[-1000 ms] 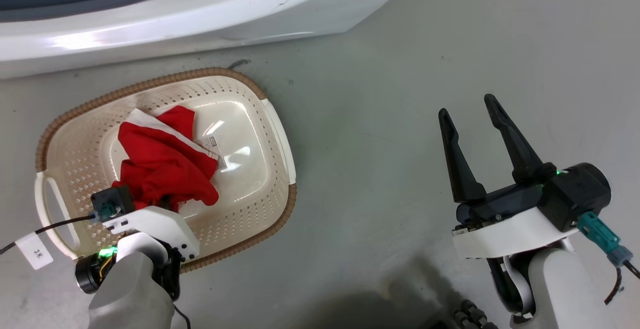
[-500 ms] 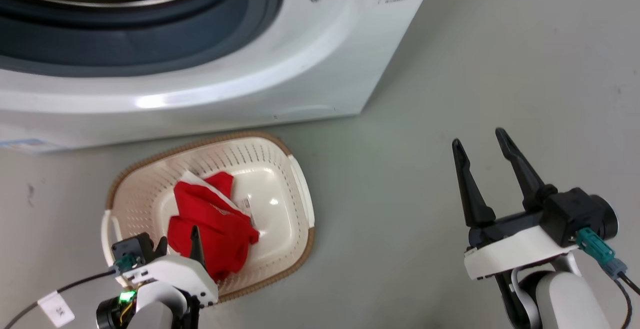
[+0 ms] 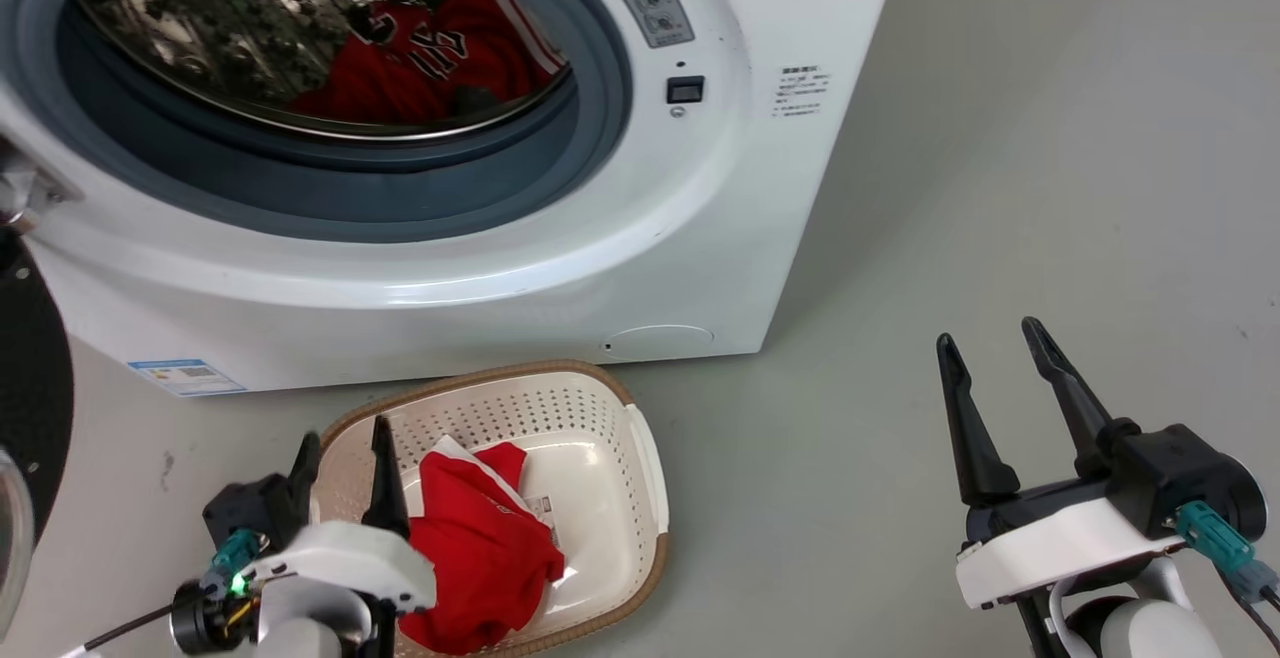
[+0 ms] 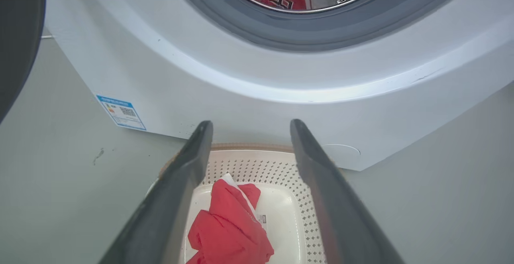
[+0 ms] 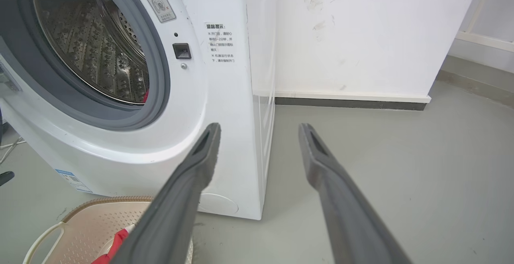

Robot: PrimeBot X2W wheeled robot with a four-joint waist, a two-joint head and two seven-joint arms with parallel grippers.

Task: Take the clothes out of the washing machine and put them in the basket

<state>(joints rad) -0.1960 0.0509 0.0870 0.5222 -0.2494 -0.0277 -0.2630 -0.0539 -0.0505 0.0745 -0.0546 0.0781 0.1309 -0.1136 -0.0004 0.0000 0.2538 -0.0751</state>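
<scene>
While the left gripper (image 3: 342,438) and right gripper (image 3: 990,358) hang spread and empty, one red garment (image 3: 480,548) lies in the basket (image 3: 655,478); the jersey (image 3: 430,58), seemingly deep in the washing machine (image 3: 700,238), may snag on its grey ring (image 3: 600,108) coming out.

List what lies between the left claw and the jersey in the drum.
Left wrist view: the basket's far wall, then the washing machine's white front and grey seal.

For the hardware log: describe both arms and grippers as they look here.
Left gripper and right gripper each have two long, dark, tapering fingers on a black base with a white shell. A teal connector with a dark cable plugs into each wrist. Forearms are pale grey. A green light glows at the left wrist.
</scene>
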